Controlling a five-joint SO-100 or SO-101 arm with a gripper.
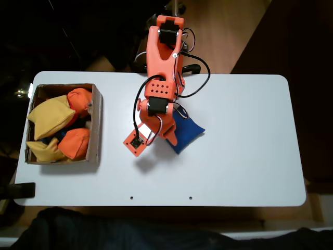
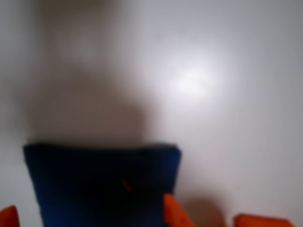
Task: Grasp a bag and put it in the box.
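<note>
Royal-blue fabric fills the lower left of the wrist view: the bag (image 2: pixel 102 187), soft, square and pillow-like, lies flat on the white worktop (image 2: pixel 227 94). In the fixed view the bag (image 1: pixel 186 133) sits near the middle of the worktop (image 1: pixel 244 156), partly under the orange arm (image 1: pixel 161 67), well to the right of the box (image 1: pixel 97 125).

The gripper (image 1: pixel 165 136) hangs over the bag's left part; its jaws are hidden beneath the arm there. In the blurred wrist view orange tips show at the bottom edge, one over the bag's right part, and the jaws are spread, not pinching cloth.

The likely trouble is a shallow bite. The filling is loose, so a grip on one edge could let the cloth slide out or the bag sag and drop on the way left.

The box is brown cardboard with low walls, already crowded with plump yellow beanbags (image 1: pixel 49 115) and orange beanbags (image 1: pixel 75 143). A drop onto that heap could roll off over the rim.
</note>
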